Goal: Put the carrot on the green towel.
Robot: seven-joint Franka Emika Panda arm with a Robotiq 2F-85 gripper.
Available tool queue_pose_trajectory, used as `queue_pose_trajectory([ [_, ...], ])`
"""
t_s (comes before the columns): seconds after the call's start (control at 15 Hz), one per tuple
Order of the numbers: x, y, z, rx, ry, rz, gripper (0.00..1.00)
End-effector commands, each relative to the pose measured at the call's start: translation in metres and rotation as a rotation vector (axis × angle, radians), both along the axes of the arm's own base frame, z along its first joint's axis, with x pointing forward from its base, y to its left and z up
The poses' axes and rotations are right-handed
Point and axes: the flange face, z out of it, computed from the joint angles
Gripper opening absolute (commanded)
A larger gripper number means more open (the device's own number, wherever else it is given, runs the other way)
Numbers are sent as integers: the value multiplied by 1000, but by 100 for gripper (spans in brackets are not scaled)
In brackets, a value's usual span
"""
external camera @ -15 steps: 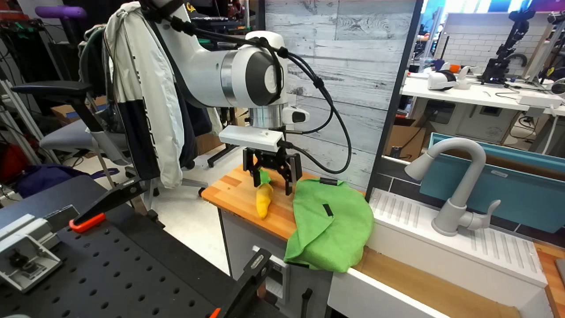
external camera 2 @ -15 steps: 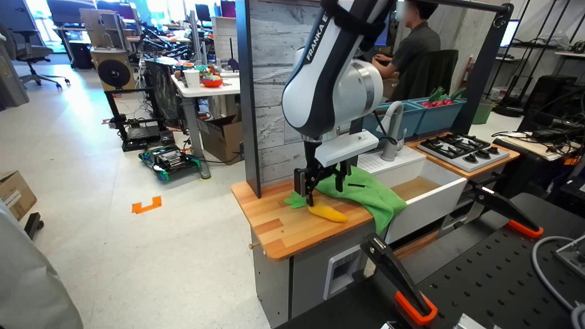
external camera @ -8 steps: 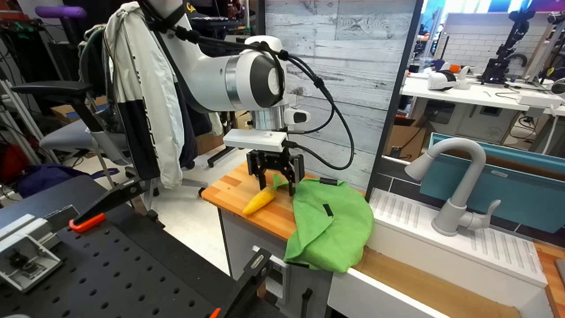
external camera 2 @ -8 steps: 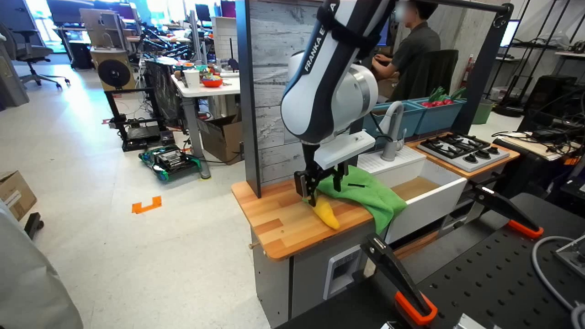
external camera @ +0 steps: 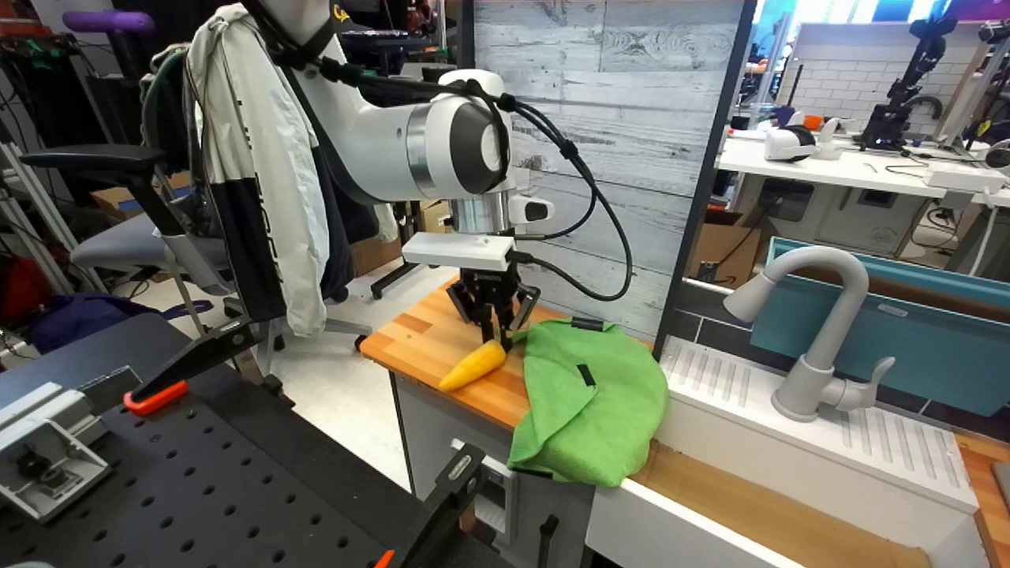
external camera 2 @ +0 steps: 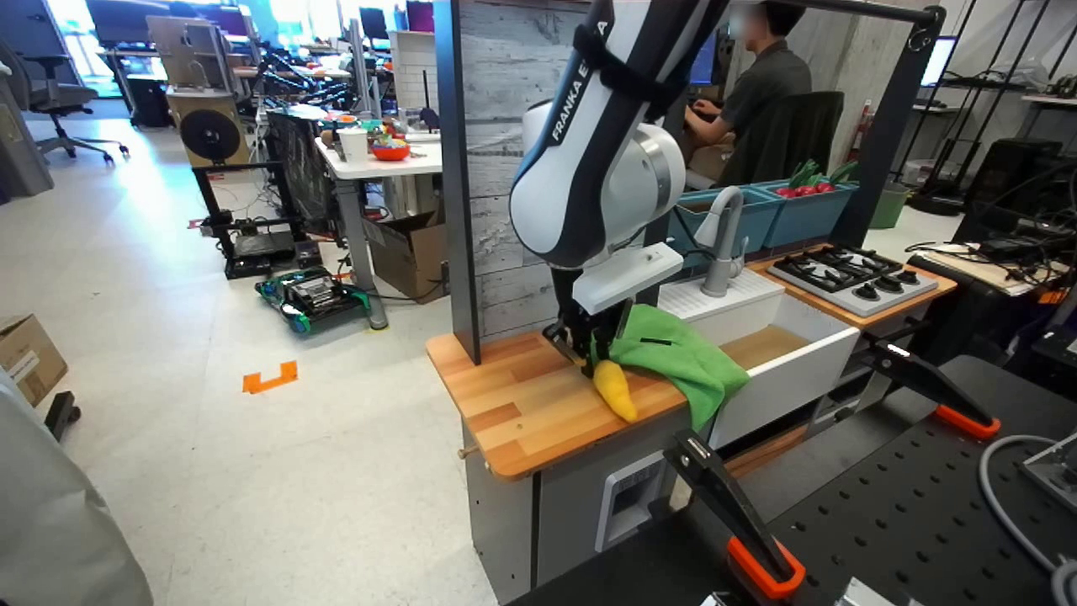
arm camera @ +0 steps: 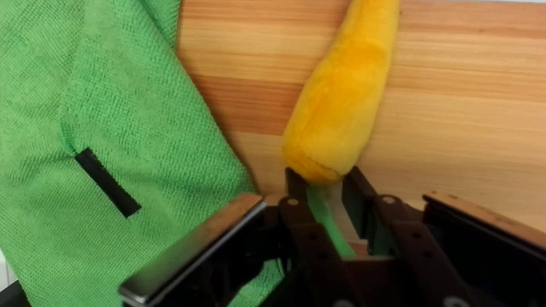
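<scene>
Approach is judged compl., w/ gripper (arm camera: pixel 325 185) fingers set close about leafy end of carrot (arm camera: pixel 341 98) (clamping: cannot tell), carrot on wood ctr (arm camera: pixel 452 115) beside green towel (arm camera: pixel 149 128); lift, xfer & placement remain.

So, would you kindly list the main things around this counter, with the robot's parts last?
carrot: 1, yellow, green-topped, on the wooden countertop
towel: 1, green with black patches, draped over the countertop's front edge
wooden countertop: 2 sections, brown, flanking the sink
sink: 1, white, between those sections
faucet: 1, grey, behind the sink
stovetop: 1, grey and black, past the sink
planter boxes: 2, teal, behind the sink and stovetop
red vegetables: count unclear, red, in one planter box
clamps: 2 per exterior view, black and orange, by the black board
arm: 1, white and black, above the countertop
gripper: 1, black, straddling the carrot's green top; grip unclear
</scene>
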Motion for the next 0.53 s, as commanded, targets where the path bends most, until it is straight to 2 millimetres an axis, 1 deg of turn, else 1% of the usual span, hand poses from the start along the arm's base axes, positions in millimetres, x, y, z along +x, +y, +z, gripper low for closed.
queue_pose_trajectory([
  [0.0, 8, 1, -1, -27, 9, 4, 1],
  [0.47, 11, 0, 8, -4, 0, -4, 1],
])
